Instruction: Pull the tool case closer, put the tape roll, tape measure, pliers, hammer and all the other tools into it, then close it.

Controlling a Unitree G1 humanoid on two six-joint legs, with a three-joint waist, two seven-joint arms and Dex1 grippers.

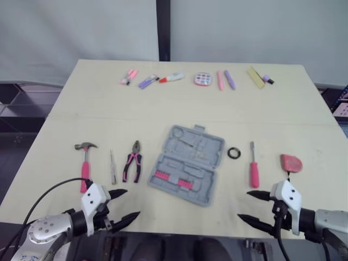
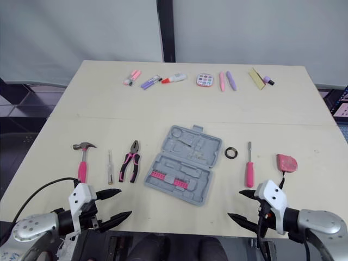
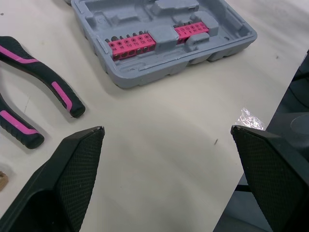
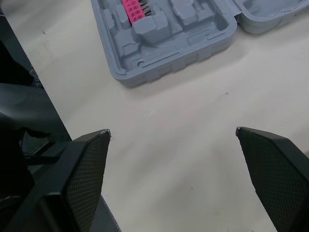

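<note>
While the left gripper (image 1: pixel 132 202) and right gripper (image 1: pixel 244 204) hang over the near edge of the table (image 1: pixel 163 109), both spread wide and empty, the grey tool case (image 1: pixel 187 163) lies open mid-table between them. Left of it, apart: hammer (image 1: pixel 85 163), thin screwdriver (image 1: pixel 113 168), pliers (image 1: pixel 133 162). Right of it: tape roll (image 1: pixel 234 153), pink-handled screwdriver (image 1: pixel 253 168), tape measure (image 1: pixel 290 162).

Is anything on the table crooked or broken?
Nothing looks broken or spilled. The grey tool case lies open and turned at a slant on the table, while the hammer, pliers and pink screwdriver beside it lie fairly straight.
</note>
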